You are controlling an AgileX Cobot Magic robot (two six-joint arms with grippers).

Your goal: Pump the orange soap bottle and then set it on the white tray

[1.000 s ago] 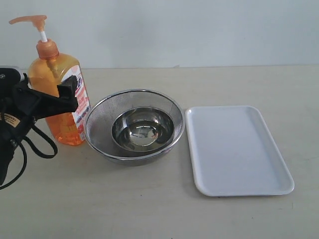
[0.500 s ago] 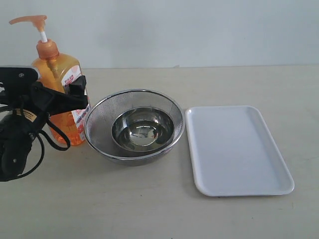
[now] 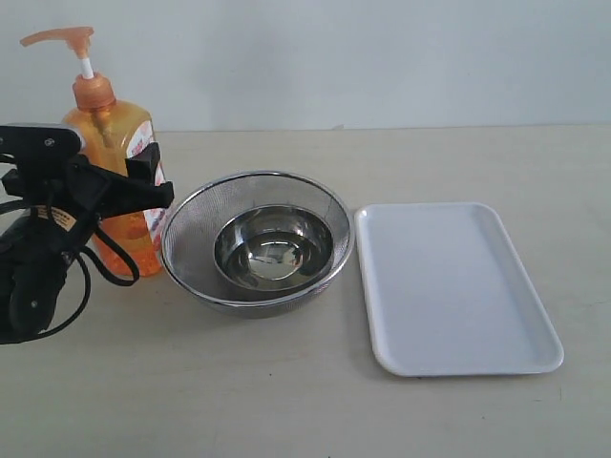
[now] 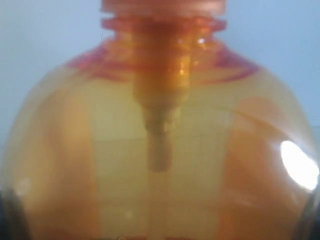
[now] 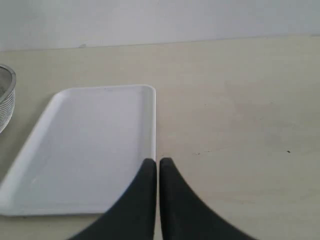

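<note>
The left tool [image 3: 149, 181] straddles the upright orange soap bottle [image 3: 107, 134] and grips it. Just past the bottle sits a steel bowl [image 3: 256, 243], then the white tray [image 3: 449, 286], with the closed right tool [image 5: 158, 167] by its rim. The grasping step looks in hand. Next, a press on the raised pump.

- The orange soap bottle [image 3: 107, 143] carries a label [image 3: 151, 218] on the side turned toward the bowl. It is white with red and blue patches. The left gripper [image 3: 156, 178], which clasps the bottle, covers much of it, and the print on the strip that shows is too small to read.
- A small yellowish sticker [image 3: 59, 218] sits on the black left arm [image 3: 38, 258]. It has dark marks that cannot be read.
- In the left wrist view the bottle's blurred neck and shoulder fill the picture. No lettering can be made out.
</note>
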